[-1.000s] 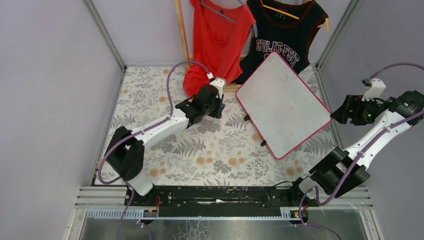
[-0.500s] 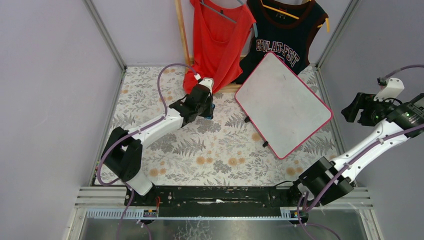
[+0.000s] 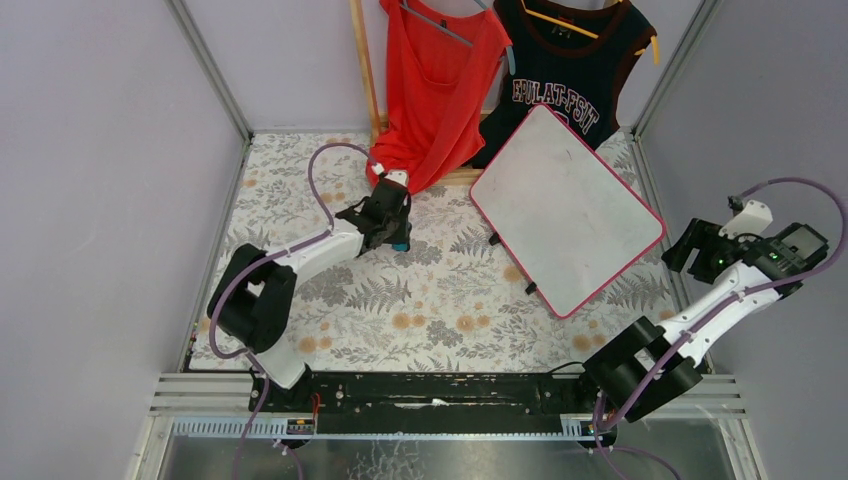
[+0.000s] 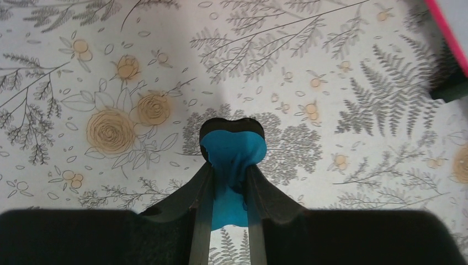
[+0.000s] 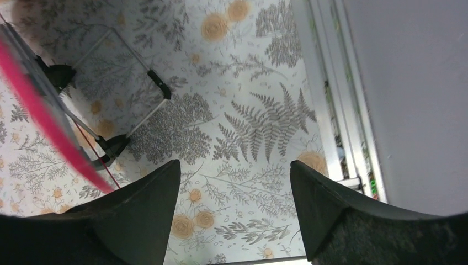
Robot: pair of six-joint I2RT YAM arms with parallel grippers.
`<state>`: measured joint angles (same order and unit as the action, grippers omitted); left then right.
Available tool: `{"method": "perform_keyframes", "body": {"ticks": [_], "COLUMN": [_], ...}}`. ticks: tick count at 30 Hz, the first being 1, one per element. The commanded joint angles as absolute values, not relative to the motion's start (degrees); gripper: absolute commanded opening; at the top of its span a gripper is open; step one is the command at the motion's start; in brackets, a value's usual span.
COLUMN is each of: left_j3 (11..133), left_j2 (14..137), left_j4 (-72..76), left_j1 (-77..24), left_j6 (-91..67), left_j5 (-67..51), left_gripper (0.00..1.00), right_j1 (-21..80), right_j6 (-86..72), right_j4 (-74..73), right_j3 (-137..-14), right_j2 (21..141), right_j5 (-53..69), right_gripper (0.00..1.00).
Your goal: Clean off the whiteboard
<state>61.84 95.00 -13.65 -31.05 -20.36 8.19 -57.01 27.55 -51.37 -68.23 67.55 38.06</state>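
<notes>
Whiteboard [image 3: 565, 210]: tilted on black feet, no red writing visible, only faint grey smears. Left of whiteboard, well apart: left gripper [image 3: 398, 238] clamped on blue eraser [image 4: 232, 149], low over cloth [image 3: 450, 300]. Right of whiteboard, near its frame: right gripper [image 5: 234, 165], fingers spread, empty. Probably eraser set-down: lower flat, release gently, stay clear of whiteboard.

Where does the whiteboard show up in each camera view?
Top external: whiteboard at centre right, on the floral cloth.
Left wrist: only its pink frame, top right corner.
Right wrist: blurred pink frame along the left edge.
Shared landmark: the floral cloth, seen in all three.
</notes>
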Motion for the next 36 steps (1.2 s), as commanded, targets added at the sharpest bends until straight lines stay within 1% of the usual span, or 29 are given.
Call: {"method": "perform_keyframes", "body": {"ticks": [1,6,13,17,21,25,29,33,35,36], "left_j3": [60.6,61.0,61.1,63.3,63.8,63.0,63.4,63.8,63.7,63.7], "left_j2": [96.0,96.9,99.0,101.6,102.8,101.8,101.5,101.8,101.3,101.0], "left_j4": [-9.3,-8.5,-8.5,-13.0,-15.1,-15.0,-16.1,-15.7,-14.9,-14.6], "left_j1": [-29.0,-26.4,-24.5,-24.3,-24.4,-24.5,-24.7,-24.7,-24.6,-24.7], "left_j6": [-21.4,-21.5,-22.2,-21.7,-21.7,-22.0,-21.4,-21.6,-22.0,-22.1], "left_j5": [9.3,7.6,5.8,5.1,0.5,-5.1,-6.8,-7.4,-8.2,-8.4], "left_gripper": [0.00,0.01,0.02,0.02,0.03,0.07,0.10,0.20,0.39,0.41], "right_j1": [-57.2,-57.2,-57.2,-57.2,-57.2,-57.2,-57.2,-57.2,-57.2,-57.2], "right_j6": [22.0,19.8,19.1,19.6,19.8,19.7,19.8,20.1,20.4,20.4], "right_j4": [-42.8,-37.7,-34.9,-35.0,-34.9,-34.9,-35.1,-35.4,-35.5,-35.5], "right_j3": [-62.4,-57.4,-53.4,-53.0,-52.7,-52.8,-52.8,-53.0,-53.0,-52.9], "right_j2": [65.1,65.8,65.7,65.7,65.7,66.2,66.4,66.1,65.9,65.9], "right_j5": [35.1,33.1,32.5,32.5,32.7,33.5,33.8,34.6,34.8,34.9], "right_gripper": [0.79,0.79,0.78,0.78,0.77,0.77,0.76,0.76,0.76,0.76]}}
